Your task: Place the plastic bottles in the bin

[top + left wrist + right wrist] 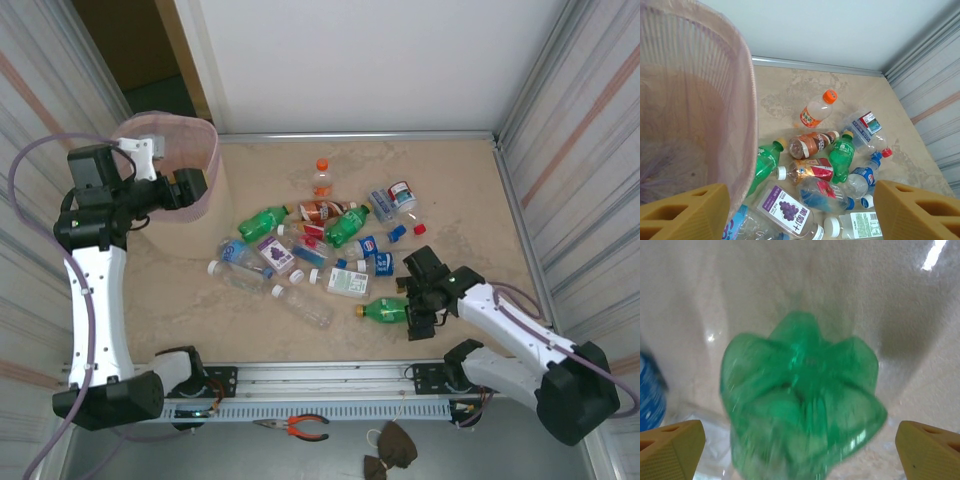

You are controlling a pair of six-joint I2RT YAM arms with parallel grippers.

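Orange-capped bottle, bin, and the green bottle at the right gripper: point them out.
orange-capped bottle [817, 110]: left wrist view, middle of its body.
bin [695, 90]: left wrist view, bag-lined inner wall.
green bottle [800, 395]: right wrist view, lobed base.

Looks like a robotics lab test cell: beige tabletop [450, 170] boxed in w/ ribbed wall panels [580, 100], white backboard [360, 60], alu mounting rail [330, 378] (pliers [300, 427] lying just in front).

Mottled beige tabletop [270, 170] met a white wall [350, 60] at 12 o'clock; corrugated panels [585, 120] stood at 3 and 9 o'clock.
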